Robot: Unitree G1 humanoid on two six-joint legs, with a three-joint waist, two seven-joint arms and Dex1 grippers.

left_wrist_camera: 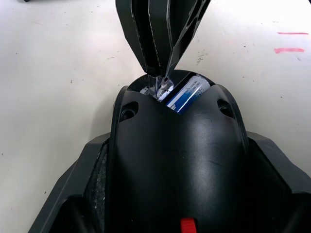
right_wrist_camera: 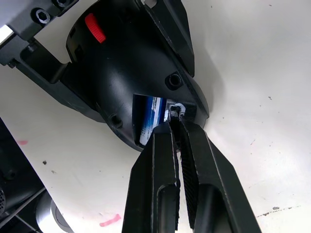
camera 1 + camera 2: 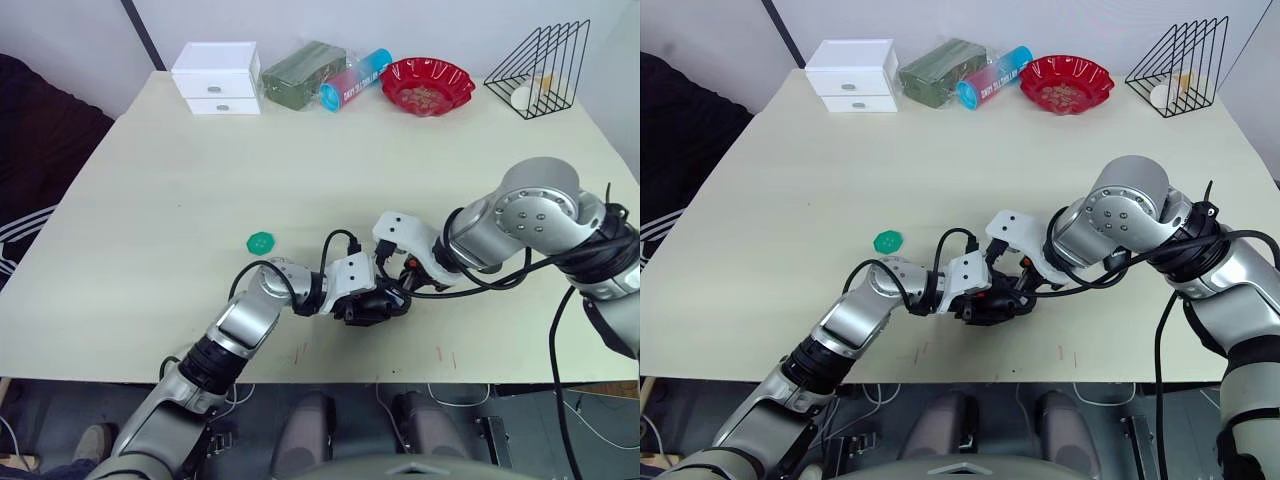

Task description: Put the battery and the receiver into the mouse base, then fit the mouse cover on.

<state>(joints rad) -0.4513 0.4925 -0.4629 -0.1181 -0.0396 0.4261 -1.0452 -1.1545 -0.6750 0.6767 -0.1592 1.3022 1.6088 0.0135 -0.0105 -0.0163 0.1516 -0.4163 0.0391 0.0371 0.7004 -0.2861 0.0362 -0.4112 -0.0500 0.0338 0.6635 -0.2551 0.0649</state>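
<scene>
Both end effectors are meeting at the desk's (image 3: 150, 250) near edge. The left end effector (image 3: 372, 303) is gripping the mouse base (image 1: 175, 160), matte black with a red tab, lengthwise between its fingers. Inside its hollow a blue-labelled battery (image 1: 188, 92) is lying. The right end effector (image 2: 177, 127), fingers nearly together, is pinching a small silvery receiver (image 2: 175, 110) beside the battery.

Mouse base (image 1: 175, 160) on table (image 3: 150, 200) near its front edge; battery (image 1: 187, 93) lies inside; green cap (image 3: 260, 241) to its left.
</scene>
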